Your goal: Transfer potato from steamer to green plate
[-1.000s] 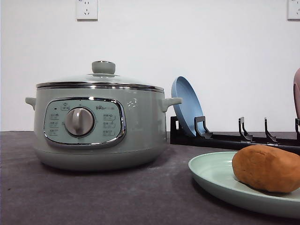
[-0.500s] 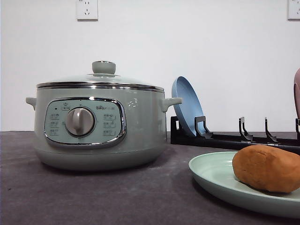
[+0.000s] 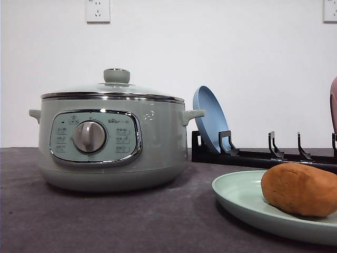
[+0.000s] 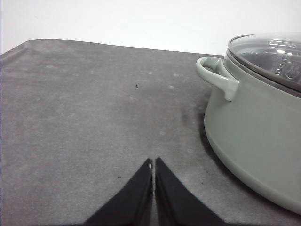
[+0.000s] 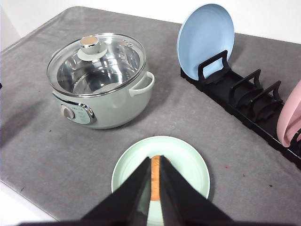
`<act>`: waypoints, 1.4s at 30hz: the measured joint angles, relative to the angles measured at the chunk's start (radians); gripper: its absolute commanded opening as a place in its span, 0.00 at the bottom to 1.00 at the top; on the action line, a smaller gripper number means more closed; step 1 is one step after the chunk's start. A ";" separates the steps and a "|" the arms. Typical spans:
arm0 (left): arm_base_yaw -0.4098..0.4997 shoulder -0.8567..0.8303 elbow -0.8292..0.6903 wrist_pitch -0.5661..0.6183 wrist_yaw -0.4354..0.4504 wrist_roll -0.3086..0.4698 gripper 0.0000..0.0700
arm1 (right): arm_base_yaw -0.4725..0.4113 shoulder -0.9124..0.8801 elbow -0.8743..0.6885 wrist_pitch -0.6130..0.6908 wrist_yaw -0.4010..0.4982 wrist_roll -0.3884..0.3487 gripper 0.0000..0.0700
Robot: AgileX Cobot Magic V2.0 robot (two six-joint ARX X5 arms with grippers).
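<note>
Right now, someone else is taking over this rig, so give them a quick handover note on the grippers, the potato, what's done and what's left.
Left gripper: shut, empty, low over the bare table beside the steamer.
Right gripper: nearly shut, holding nothing, above the green plate.
Potato: lying on the green plate, apart from both grippers.
Steamer: lid on, pot looks empty through the glass in the right wrist view.
Done: the transfer appears complete.
Left: probably nothing beyond pulling the arms back.

Steamer [image 3: 110, 145]: glossy body, chrome trim, glass lid. Potato [image 3: 300, 188]: matte. Green plate [image 3: 239, 197]: smooth.
</note>
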 measured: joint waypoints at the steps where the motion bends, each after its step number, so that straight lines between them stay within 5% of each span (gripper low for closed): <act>1: 0.000 0.000 0.000 0.000 0.000 0.000 0.00 | 0.000 0.000 0.000 0.000 0.000 0.000 0.03; 4: 0.000 0.000 0.000 0.000 0.000 0.000 0.00 | -0.024 0.000 -0.005 0.006 0.001 0.000 0.03; 9: 0.000 0.000 0.000 0.000 0.001 0.000 0.00 | -0.212 -0.007 -0.077 0.082 -0.005 0.000 0.03; 19: 0.000 0.000 0.000 0.000 0.000 0.002 0.00 | -0.559 -0.222 -0.678 0.731 -0.094 -0.048 0.02; 23: 0.000 0.000 0.000 0.000 0.000 0.002 0.00 | -0.586 -0.326 -0.928 0.933 -0.095 -0.094 0.02; 27: 0.000 0.000 0.000 0.000 0.001 0.002 0.00 | -0.579 -0.405 -1.077 0.969 -0.049 -0.114 0.02; 42: 0.000 0.000 0.000 0.000 0.002 0.003 0.00 | -0.537 -0.510 -1.252 1.005 0.005 -0.126 0.02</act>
